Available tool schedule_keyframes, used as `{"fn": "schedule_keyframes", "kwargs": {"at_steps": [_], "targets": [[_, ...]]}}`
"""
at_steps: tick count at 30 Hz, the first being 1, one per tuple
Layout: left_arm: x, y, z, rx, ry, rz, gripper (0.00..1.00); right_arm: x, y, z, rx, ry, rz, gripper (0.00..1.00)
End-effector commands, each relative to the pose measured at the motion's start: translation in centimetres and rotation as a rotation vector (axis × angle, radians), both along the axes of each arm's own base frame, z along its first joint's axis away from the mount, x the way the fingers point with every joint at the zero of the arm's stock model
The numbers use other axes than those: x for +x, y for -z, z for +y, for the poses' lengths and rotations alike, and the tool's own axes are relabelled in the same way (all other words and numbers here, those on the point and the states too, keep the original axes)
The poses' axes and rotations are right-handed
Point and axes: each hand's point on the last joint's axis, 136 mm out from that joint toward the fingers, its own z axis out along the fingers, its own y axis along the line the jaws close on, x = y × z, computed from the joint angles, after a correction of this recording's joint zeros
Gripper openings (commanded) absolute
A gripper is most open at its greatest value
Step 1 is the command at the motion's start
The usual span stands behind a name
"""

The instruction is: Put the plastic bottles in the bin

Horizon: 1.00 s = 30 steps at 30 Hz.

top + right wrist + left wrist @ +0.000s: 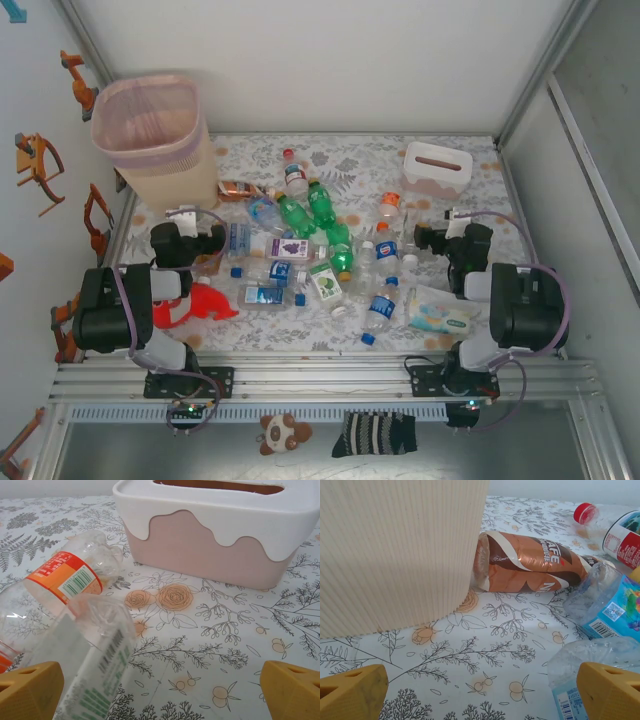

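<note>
the floral table [360,160] carries everything. the bin [150,130] stands upright at its far left corner and serves as reference. the overhead view shows its open rim and slotted band. the left wrist view gives the bin [395,555] as a ribbed wall at close range, with a brown bottle [530,562] lying on its side, one end against that wall. the tissue box [437,168] sits well to the right of the bin; the right wrist view adds its wavy white-over-pink trim. the plastic bottles [310,250] lie scattered on the table to the right of the bin. the left gripper [480,692] hovers just in front of the bin, jaws spread wide, holding nothing. the right gripper [160,695] sits far right of the bin, facing the tissue box, jaws equally wide and empty, with a clear orange-labelled bottle [65,575] near its left finger.
</note>
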Motion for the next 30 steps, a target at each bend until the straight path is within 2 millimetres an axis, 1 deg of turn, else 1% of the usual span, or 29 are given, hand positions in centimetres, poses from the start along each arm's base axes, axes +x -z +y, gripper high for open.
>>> {"fn": "schedule_keyframes", "kwargs": {"at_steps": [1, 22, 25, 30], "targets": [[-0.02, -0.56, -0.38, 0.006, 0.028, -0.03, 0.96, 0.27, -0.77, 0.14, -0.011, -0.018, -0.04, 0.99], [-0.01, -0.59, -0.35, 0.005, 0.026, -0.031, 0.96, 0.28, -0.77, 0.13, -0.012, -0.017, -0.04, 0.99], [0.11, -0.5, 0.08, 0.001, 0.004, -0.026, 0.96, 0.28, -0.78, 0.12, -0.012, -0.017, -0.04, 0.99], [0.17, -0.57, 0.16, -0.001, 0.003, -0.027, 0.96, 0.28, -0.72, 0.12, -0.012, -0.017, -0.039, 0.99]]}}
